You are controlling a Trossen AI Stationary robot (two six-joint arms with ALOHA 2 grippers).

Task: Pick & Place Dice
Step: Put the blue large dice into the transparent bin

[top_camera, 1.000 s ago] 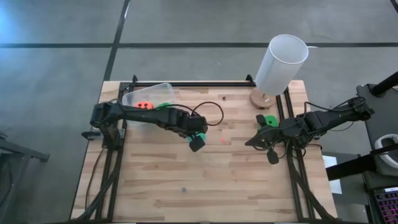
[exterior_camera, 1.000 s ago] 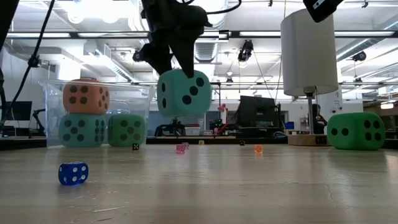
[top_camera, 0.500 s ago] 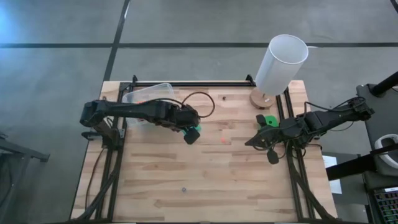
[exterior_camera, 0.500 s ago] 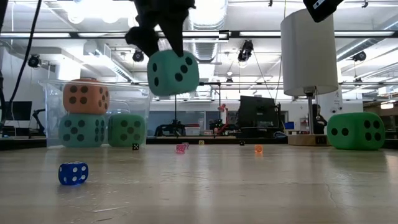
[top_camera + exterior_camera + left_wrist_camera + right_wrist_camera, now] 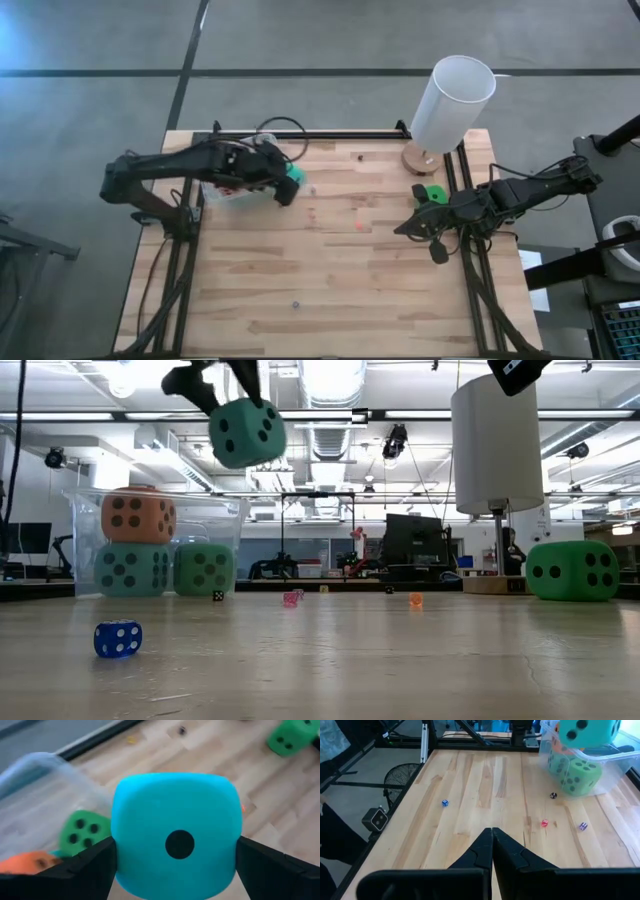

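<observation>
From above, the left claw [image 5: 287,190] held the teal die [image 5: 291,182] at the right edge of the clear tub [image 5: 222,152] on the wooden surface [image 5: 330,270], while the right claw [image 5: 425,222] waited near the right rail, just beside a green die [image 5: 433,192]. At surface level, the teal die [image 5: 246,432] hung high above the tub [image 5: 70,545], where an orange die [image 5: 138,514] sat stacked on a second teal die [image 5: 132,569] next to a green one [image 5: 203,568]; a small blue die [image 5: 118,638] lay in the foreground, and a tall white cylinder and a workshop of ceiling lights and monitors filled the background. The left wrist camera showed the claw's fingers [image 5: 85,870] pressed firmly against both sides of the teal die [image 5: 175,834], one pip facing out. The right wrist camera showed that claw's fingers [image 5: 485,847] fully closed on nothing. Released from this height or short of the rim, the soft cube would likely strike the tub wall or the stacked orange die and bounce back onto the surface.
</observation>
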